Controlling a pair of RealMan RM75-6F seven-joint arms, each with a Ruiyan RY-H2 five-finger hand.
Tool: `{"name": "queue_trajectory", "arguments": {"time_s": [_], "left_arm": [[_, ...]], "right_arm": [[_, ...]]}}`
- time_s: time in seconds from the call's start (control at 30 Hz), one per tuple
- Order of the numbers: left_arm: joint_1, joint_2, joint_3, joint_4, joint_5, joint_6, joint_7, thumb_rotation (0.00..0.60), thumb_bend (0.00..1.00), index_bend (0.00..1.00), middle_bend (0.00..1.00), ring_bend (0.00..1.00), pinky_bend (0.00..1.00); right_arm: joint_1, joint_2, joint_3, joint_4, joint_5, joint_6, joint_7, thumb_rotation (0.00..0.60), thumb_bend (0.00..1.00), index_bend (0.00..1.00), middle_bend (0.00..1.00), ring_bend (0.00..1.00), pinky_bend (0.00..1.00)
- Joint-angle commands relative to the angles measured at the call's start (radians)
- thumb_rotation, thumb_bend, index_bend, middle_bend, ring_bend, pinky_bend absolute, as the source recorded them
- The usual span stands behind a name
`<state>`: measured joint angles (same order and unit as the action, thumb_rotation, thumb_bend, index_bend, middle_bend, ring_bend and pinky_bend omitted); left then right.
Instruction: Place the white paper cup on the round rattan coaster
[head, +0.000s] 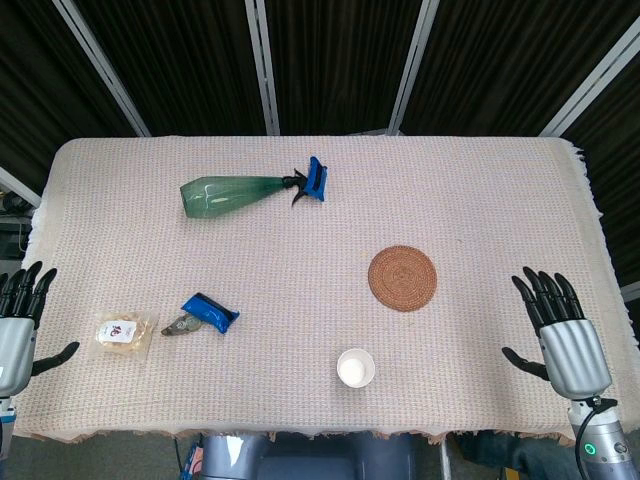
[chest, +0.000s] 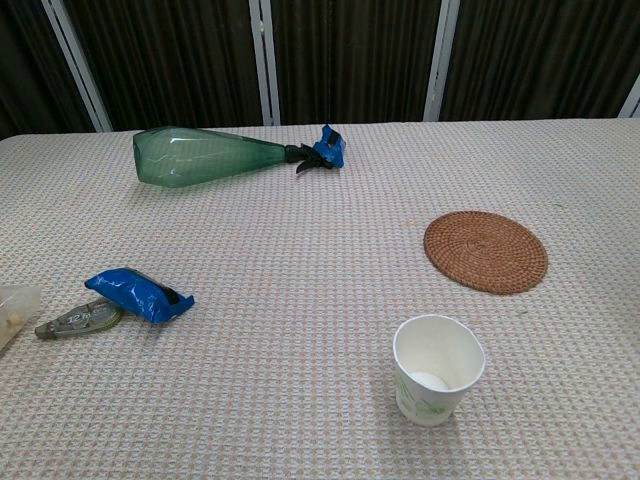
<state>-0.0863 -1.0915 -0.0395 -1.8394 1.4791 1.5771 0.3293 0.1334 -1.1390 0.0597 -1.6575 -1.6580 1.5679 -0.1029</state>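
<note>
Cup (head: 356, 367) upright nr front counter (head: 480, 190) edge, coaster (head: 402, 278) just behind toward right edge, both hands (L (head: 20, 320), R (head: 562, 335)) empty w/ fingers spread, grasp not begun.

Spray bottle (head: 245, 192) (lying down), blue packet (head: 212, 312), perhaps a snack bag (head: 126, 332).

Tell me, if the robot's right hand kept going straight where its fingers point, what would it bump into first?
Probably nothing. The right hand points toward the table's far edge, near the right side. The round rattan coaster and white paper cup sit off to its left. Height is unclear.
</note>
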Motion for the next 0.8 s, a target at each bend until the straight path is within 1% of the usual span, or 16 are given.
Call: {"name": "queue_trajectory", "arguments": {"time_s": [0.03, 0.23, 0.33, 0.47, 0.57, 0.7, 0.8], "left_arm": [[0.0, 0.0, -0.001, -0.002, 0.001, -0.002, 0.004, 0.6, 0.0, 0.0, 0.0, 0.0, 0.0], [0.001, -0.004, 0.0, -0.001, -0.001, -0.009, 0.01, 0.6, 0.0, 0.0, 0.0, 0.0, 0.0], [0.0, -0.002, -0.002, -0.005, 0.002, -0.009, 0.011, 0.6, 0.0, 0.0, 0.0, 0.0, 0.0], [-0.006, -0.005, -0.007, -0.002, -0.001, -0.018, 0.017, 0.6, 0.0, 0.0, 0.0, 0.0, 0.0], [-0.013, -0.007, -0.012, 0.001, -0.018, -0.035, 0.024, 0.6, 0.0, 0.0, 0.0, 0.0, 0.0], [-0.016, -0.01, -0.023, 0.006, -0.041, -0.041, 0.032, 0.6, 0.0, 0.0, 0.0, 0.0, 0.0], [-0.014, -0.009, -0.03, 0.011, -0.06, -0.043, 0.032, 0.6, 0.0, 0.0, 0.0, 0.0, 0.0]], "right_arm": [[-0.001, 0.002, 0.0, 0.0, 0.004, -0.003, -0.004, 0.6, 0.0, 0.0, 0.0, 0.0, 0.0], [0.002, 0.002, -0.005, -0.002, 0.004, -0.017, -0.007, 0.6, 0.0, 0.0, 0.0, 0.0, 0.0], [0.013, 0.006, -0.026, -0.018, -0.014, -0.051, 0.014, 0.6, 0.0, 0.0, 0.0, 0.0, 0.0], [0.074, 0.026, -0.079, -0.051, -0.081, -0.177, 0.065, 0.6, 0.0, 0.0, 0.0, 0.0, 0.0], [0.138, 0.04, -0.102, -0.072, -0.142, -0.269, 0.085, 0.6, 0.0, 0.0, 0.0, 0.0, 0.0], [0.236, 0.03, -0.111, -0.092, -0.222, -0.388, 0.092, 0.6, 0.0, 0.0, 0.0, 0.0, 0.0], [0.3, 0.001, -0.107, -0.11, -0.248, -0.476, 0.078, 0.6, 0.0, 0.0, 0.01, 0.0, 0.0]]}}
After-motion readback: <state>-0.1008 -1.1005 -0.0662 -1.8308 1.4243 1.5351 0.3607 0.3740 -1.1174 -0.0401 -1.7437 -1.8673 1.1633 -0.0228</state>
